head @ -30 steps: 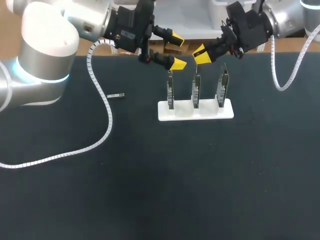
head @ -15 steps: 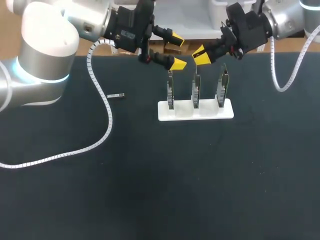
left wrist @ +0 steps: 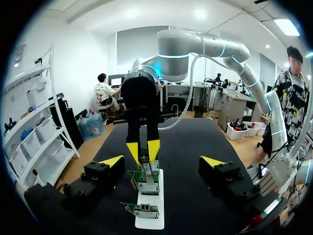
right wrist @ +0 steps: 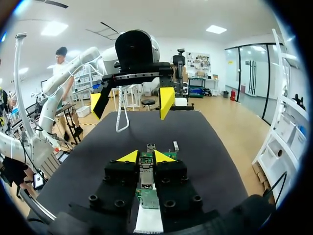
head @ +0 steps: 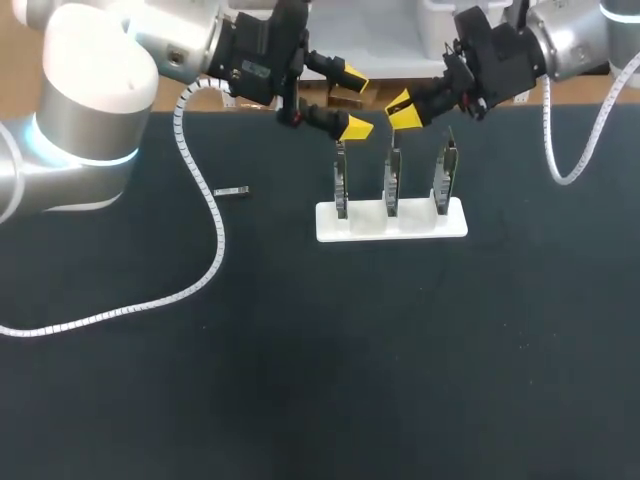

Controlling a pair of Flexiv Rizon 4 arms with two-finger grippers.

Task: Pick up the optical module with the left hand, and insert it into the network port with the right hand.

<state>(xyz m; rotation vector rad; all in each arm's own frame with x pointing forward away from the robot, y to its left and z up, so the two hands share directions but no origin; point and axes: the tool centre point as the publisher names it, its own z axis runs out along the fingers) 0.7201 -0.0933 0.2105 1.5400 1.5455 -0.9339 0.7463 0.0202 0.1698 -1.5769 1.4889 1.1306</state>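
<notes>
Insertion, I judged: my right gripper (right wrist: 145, 157) pinched the optical module (right wrist: 145, 172) over the middle board (head: 392, 180) of 3; my left gripper (head: 350, 101) hung open, empty. Next needed alignment, then a downward press.

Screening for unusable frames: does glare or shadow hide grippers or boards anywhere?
No. Head view: even light; left gripper, right gripper and boards stand out from the dark table. Left wrist view: ceiling lamps glare, well above the boards. Right wrist view: the gripped module is clearly lit.
</notes>
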